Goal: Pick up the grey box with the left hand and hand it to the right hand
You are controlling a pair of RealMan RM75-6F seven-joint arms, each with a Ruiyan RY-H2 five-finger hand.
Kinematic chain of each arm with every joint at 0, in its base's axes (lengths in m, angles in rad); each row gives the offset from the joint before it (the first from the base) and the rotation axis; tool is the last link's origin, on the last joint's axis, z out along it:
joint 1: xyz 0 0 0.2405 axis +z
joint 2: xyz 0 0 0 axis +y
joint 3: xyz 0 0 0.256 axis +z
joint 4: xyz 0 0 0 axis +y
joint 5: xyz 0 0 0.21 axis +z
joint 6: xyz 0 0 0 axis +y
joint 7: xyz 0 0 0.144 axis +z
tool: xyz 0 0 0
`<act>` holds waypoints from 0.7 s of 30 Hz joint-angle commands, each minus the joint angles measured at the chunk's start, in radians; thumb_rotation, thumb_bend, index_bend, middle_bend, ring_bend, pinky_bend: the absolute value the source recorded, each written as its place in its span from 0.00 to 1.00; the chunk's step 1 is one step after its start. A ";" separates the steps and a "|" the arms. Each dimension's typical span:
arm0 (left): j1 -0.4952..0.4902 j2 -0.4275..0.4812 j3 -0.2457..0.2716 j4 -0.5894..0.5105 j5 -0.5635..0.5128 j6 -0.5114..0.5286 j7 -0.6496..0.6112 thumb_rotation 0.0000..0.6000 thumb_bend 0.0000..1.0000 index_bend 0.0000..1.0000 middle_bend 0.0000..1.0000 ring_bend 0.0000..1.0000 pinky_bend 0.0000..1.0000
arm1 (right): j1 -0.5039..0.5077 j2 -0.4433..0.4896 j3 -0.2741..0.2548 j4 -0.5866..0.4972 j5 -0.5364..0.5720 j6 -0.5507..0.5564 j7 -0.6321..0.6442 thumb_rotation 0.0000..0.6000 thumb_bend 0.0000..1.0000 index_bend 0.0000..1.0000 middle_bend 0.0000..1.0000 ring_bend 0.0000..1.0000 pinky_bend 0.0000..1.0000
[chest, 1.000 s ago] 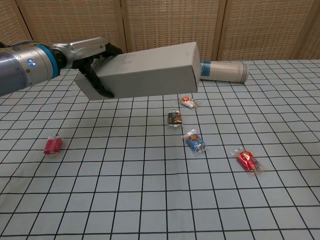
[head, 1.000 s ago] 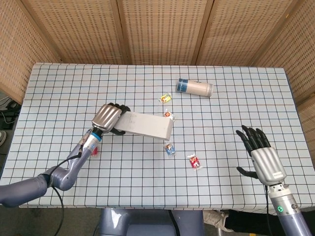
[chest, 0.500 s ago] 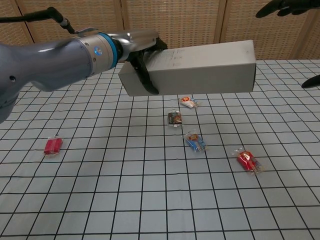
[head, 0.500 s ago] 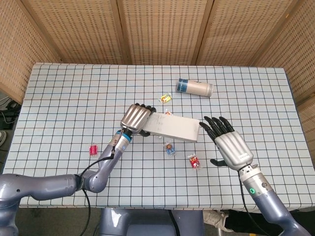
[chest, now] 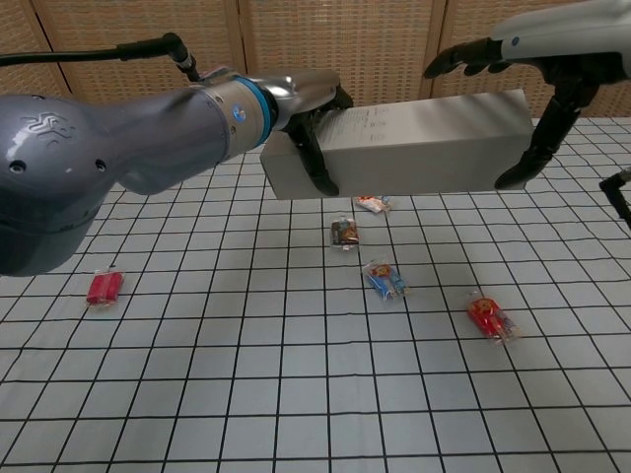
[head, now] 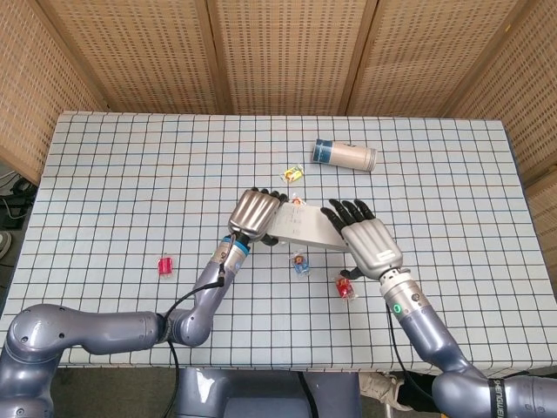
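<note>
My left hand grips the left end of the long grey box and holds it level above the table. In the chest view the left hand's fingers wrap that end of the box. My right hand is at the box's right end. There the right hand has its fingers stretched out above the box's top and its thumb down along the front of the right end. Whether the right hand touches the box I cannot tell; it does not clasp it.
Small sweet packets lie under the box: a blue one, a red one, a dark one. Another red packet lies at the left. A can with a blue end lies on its side further back. Wicker screens stand behind the table.
The left hand has carried the box rightward. The right hand has come in from the right table edge to the box's right end, fingers now over its top.
</note>
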State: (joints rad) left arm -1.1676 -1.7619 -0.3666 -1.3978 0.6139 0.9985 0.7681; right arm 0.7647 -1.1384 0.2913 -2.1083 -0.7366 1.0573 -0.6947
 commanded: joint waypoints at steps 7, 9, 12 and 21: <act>-0.020 -0.043 -0.006 0.008 -0.025 0.039 -0.004 1.00 0.00 0.66 0.55 0.48 0.42 | 0.171 -0.122 0.023 0.101 0.296 0.086 -0.124 1.00 0.00 0.00 0.00 0.00 0.00; -0.020 -0.044 -0.006 0.002 -0.027 0.044 -0.005 1.00 0.00 0.66 0.55 0.48 0.42 | 0.188 -0.133 0.022 0.114 0.327 0.095 -0.131 1.00 0.00 0.00 0.00 0.00 0.00; -0.020 -0.045 -0.005 -0.008 -0.029 0.050 -0.005 1.00 0.00 0.66 0.55 0.48 0.42 | 0.204 -0.142 0.022 0.128 0.358 0.099 -0.132 1.00 0.00 0.00 0.00 0.00 0.00; -0.020 -0.030 -0.003 -0.053 -0.039 0.076 0.009 1.00 0.00 0.65 0.55 0.48 0.42 | 0.246 -0.159 0.010 0.202 0.409 0.110 -0.145 1.00 0.00 0.10 0.07 0.00 0.00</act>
State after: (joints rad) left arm -1.1872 -1.7947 -0.3695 -1.4479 0.5750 1.0718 0.7758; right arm 1.0059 -1.2936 0.3091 -1.9213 -0.3199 1.1672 -0.8368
